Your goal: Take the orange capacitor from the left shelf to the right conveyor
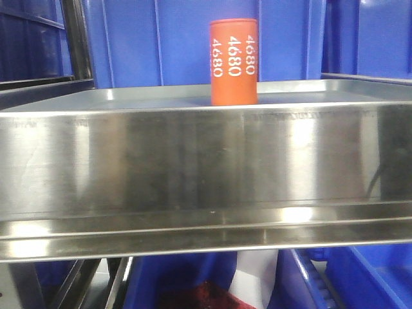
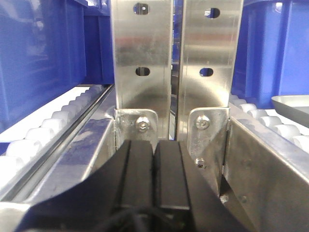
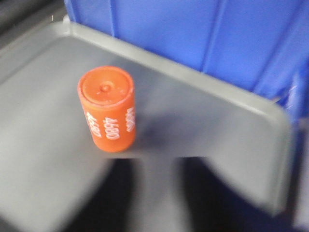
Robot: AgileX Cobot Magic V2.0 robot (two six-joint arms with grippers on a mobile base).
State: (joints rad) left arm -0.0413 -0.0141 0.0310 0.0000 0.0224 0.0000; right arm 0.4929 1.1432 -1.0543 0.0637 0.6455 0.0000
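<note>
Exterior front-facing: shows the orange capacitor (image 1: 233, 61) upright on the flat grey top of the left shelf (image 1: 193, 161), behind its shiny front lip, blue bins (image 1: 148, 38) at the back. Right wrist-mounted: looks down on the right hand (image 3: 159, 166), blurred dark fingers (image 3: 120, 193) spread, grasping nothing, apart from the orange capacitor. Left wrist-mounted: finds the left hand (image 2: 153, 147) clenched, black pads (image 2: 137, 174) touching, before steel uprights (image 2: 142, 53) and white rollers (image 2: 53, 123).

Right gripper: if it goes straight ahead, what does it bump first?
The right gripper would probably meet the orange capacitor, standing slightly left of its open fingers' gap, or else the grey shelf top. Blur hides depth.
</note>
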